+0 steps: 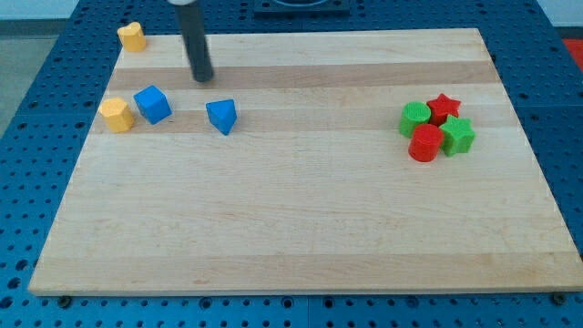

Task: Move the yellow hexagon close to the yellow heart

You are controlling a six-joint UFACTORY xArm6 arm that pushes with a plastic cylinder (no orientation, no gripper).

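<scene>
The yellow hexagon (117, 115) lies near the board's left edge, just left of a blue cube (152, 104). The yellow heart (132, 36) sits at the board's top left corner, well above the hexagon and apart from it. My tip (202, 77) rests on the board to the right of both yellow blocks, above and between the blue cube and a blue triangle (221, 116). It touches no block.
The wooden board (301, 228) lies on a blue perforated table. At the right a tight cluster holds a green block (415, 118), a red star (444, 107), a green star (457, 135) and a red cylinder (424, 143).
</scene>
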